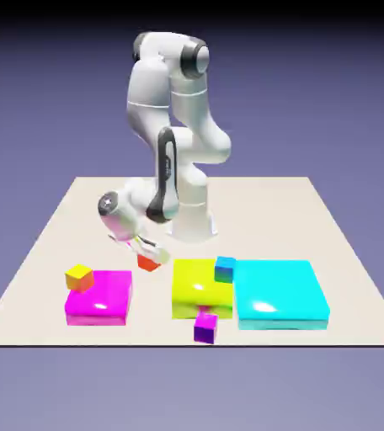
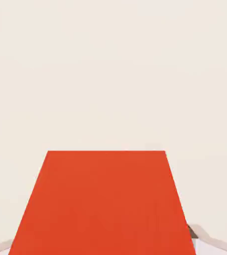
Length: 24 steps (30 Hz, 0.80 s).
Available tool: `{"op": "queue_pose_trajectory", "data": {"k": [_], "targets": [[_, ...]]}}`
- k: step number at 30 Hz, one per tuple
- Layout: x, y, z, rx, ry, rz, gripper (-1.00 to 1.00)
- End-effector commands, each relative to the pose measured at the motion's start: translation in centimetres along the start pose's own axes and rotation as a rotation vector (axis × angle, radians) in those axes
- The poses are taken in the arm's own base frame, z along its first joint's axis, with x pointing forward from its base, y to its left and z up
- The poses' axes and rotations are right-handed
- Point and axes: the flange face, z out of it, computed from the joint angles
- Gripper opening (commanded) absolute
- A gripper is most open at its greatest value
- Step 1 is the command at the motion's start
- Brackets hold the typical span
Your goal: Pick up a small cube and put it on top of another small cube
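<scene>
The small orange-red cube sits low at the table, left of the yellow slab, between the fingers of my gripper. The gripper reaches down at a slant and is shut on it. In the hand view the orange-red cube fills the lower middle, with pale table beyond it. It hides most of both fingers; only a little of each shows at the bottom corners, the right one's dark tip against its right edge. The small blue cube rests at the yellow slab's far right corner, beside the cyan slab, well to the exterior view's right of the gripper.
A yellow slab, a large cyan slab and a magenta slab lie in a row across the front. A yellow-orange cube sits on the magenta slab's corner. A purple cube stands before the yellow slab.
</scene>
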Motion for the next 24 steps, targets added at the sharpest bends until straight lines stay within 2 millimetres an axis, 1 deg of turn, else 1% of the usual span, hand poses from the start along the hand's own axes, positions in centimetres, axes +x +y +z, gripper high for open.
{"op": "queue_pose_trajectory", "data": {"k": [1, 2, 3, 5, 8, 11, 14, 17, 19, 20, 24], "targets": [[-0.1, 0.2, -1.2, -0.003, 0.002, 0.001, -1.00], [-0.2, 0.4, -1.9, -0.003, 0.003, 0.002, -1.00], [-0.2, 0.4, -1.9, -0.003, 0.003, 0.002, -1.00], [-3.0, -3.0, -3.7, -0.068, 0.085, -0.228, -1.00], [-8.4, -7.6, -6.1, -0.178, 0.207, -0.563, -1.00], [-14.9, -11.2, -7.9, -0.301, 0.330, -0.886, -1.00], [-22.5, -13.7, -9.2, -0.438, 0.457, -1.193, -1.00], [-30.8, -14.8, -9.9, -0.586, 0.590, -1.480, -1.00], [-36.2, -14.7, -10.0, -0.685, 0.678, -1.650, -1.00], [-36.2, -14.7, -10.0, -0.685, 0.678, -1.650, -1.00], [-31.8, -15.8, -5.0, -0.685, 0.678, -1.650, -1.00]]}}
